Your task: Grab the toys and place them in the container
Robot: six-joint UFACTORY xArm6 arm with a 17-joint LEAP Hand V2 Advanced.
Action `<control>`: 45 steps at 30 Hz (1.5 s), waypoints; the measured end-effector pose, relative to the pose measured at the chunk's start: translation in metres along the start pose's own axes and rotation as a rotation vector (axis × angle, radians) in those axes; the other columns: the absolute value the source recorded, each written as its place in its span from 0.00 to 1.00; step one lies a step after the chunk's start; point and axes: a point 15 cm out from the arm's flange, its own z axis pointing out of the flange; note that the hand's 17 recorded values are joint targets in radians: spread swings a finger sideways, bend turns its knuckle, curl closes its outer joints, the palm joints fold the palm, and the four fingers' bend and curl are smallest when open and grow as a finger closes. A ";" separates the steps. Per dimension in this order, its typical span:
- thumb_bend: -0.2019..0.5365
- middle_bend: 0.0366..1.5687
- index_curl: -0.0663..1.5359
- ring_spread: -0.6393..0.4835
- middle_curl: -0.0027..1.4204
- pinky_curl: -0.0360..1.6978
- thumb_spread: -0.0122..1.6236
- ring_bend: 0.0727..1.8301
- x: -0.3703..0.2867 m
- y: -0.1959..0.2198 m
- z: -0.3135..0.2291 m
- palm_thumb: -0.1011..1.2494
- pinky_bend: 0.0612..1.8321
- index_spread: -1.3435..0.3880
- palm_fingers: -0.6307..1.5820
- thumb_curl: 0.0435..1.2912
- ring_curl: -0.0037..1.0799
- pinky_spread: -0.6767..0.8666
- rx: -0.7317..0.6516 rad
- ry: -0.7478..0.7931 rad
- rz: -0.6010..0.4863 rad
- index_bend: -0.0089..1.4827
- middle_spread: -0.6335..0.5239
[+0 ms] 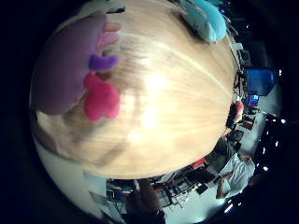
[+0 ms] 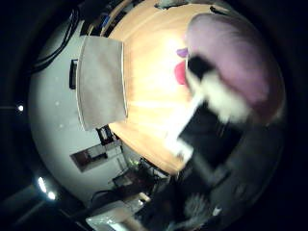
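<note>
A purple plush toy (image 1: 65,70) with a bright pink limb (image 1: 100,100) and a small violet limb fills one side of the little finger side view, close to my palm. It hangs above the wooden table (image 1: 177,93) and casts a shadow on it. In the thumb side view my hand (image 2: 202,110) has a white and black finger curled against the purple toy. A light blue plush toy (image 1: 205,18) lies on the table near its far edge. The grey fabric container (image 2: 101,89) stands open at the table's side edge, apart from the toy.
The table's rounded edge drops off to a pale floor (image 2: 57,130). Beyond the table stand a blue box (image 1: 259,81) and cluttered furniture and equipment (image 1: 187,179). Bare wood lies between the held toy, the container and the blue toy.
</note>
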 end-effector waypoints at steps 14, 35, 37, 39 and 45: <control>0.38 0.75 0.58 0.31 0.58 0.23 0.61 0.76 0.004 -0.009 -0.019 0.81 0.81 0.51 0.82 0.52 0.52 0.28 0.084 -0.072 0.079 0.74 0.24; 0.35 0.84 0.63 0.35 0.65 0.30 0.64 0.79 -0.095 0.012 -0.180 0.81 0.82 0.62 0.78 0.70 0.67 0.29 0.407 -0.059 -0.154 0.83 0.36; 0.35 0.84 0.63 0.35 0.65 0.30 0.64 0.78 -0.111 0.009 -0.192 0.81 0.82 0.62 0.78 0.71 0.68 0.29 0.430 -0.068 -0.190 0.84 0.36; 0.34 0.84 0.63 0.35 0.65 0.31 0.64 0.78 -0.126 0.007 -0.201 0.81 0.82 0.62 0.78 0.73 0.69 0.29 0.445 -0.071 -0.225 0.84 0.37; 0.33 0.84 0.63 0.35 0.65 0.32 0.64 0.77 -0.181 0.009 -0.216 0.80 0.81 0.63 0.78 0.76 0.72 0.29 0.472 -0.100 -0.356 0.84 0.37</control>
